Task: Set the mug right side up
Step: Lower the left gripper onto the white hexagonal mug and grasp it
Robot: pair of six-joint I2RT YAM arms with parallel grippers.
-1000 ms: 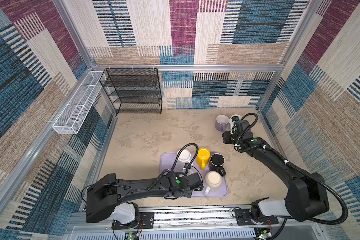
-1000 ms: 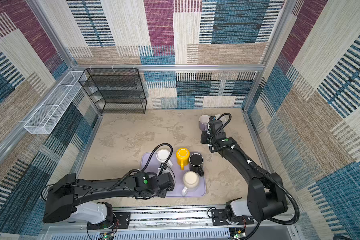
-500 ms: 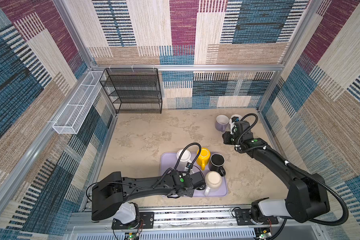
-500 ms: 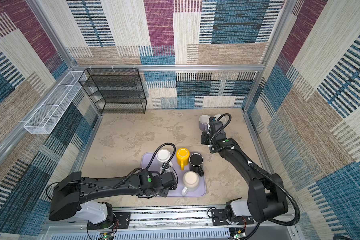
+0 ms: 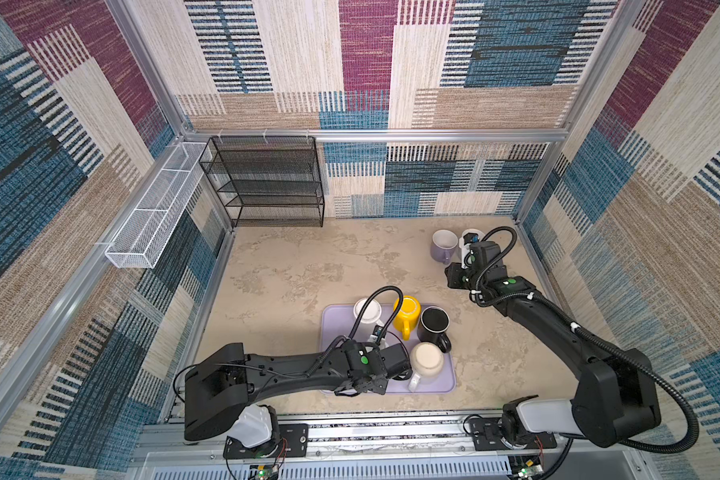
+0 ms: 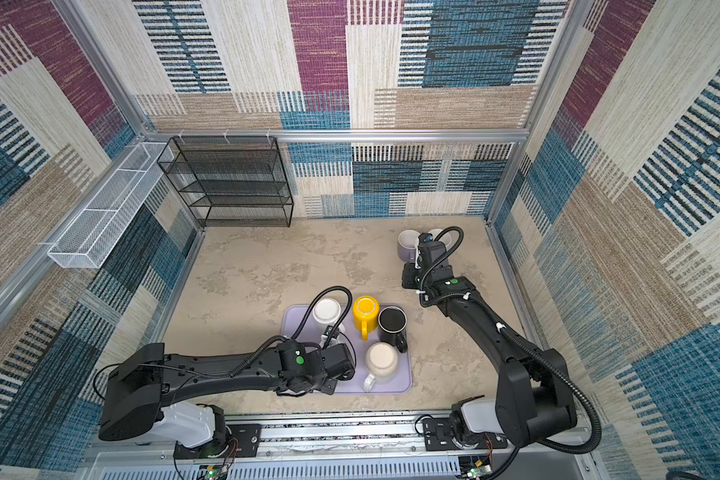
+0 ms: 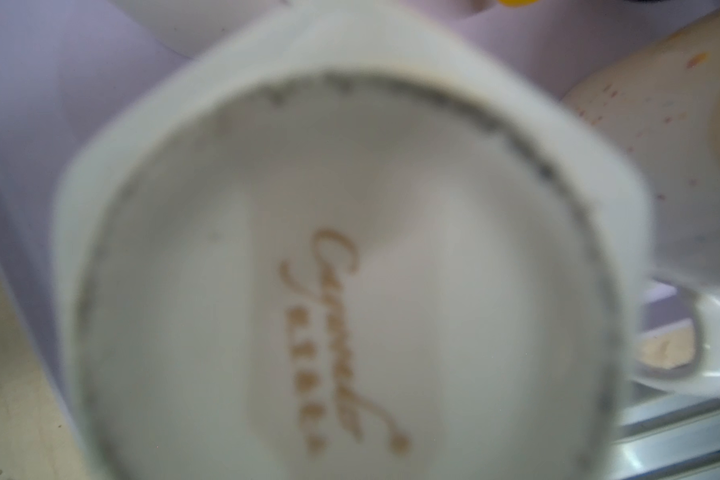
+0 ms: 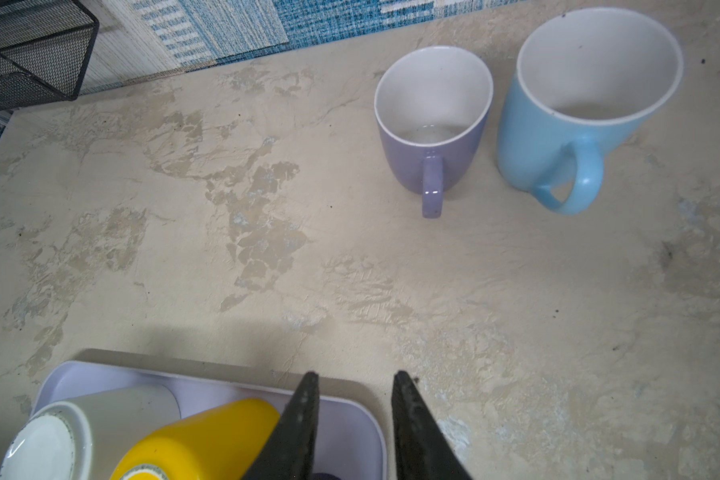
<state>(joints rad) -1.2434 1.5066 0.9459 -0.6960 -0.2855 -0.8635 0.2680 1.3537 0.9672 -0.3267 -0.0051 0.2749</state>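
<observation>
On near side of lilac tray (image 5: 332, 322), white mug (image 7: 341, 270) is base-up under left gripper (image 5: 393, 365); its jaws hidden, can't tell. Right gripper (image 8: 355, 376) jaws apart, empty. Prob. grasp step; next needs firm hold, lift, flip.

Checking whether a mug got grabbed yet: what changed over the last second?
The left arm edged rightward in both top views, toward the cream mug; its wrist view is filled by the base of the upside-down white mug. Its fingers are hidden, so no grasp is confirmed. Both mugs, the tray and the open, empty right gripper stayed put.
</observation>
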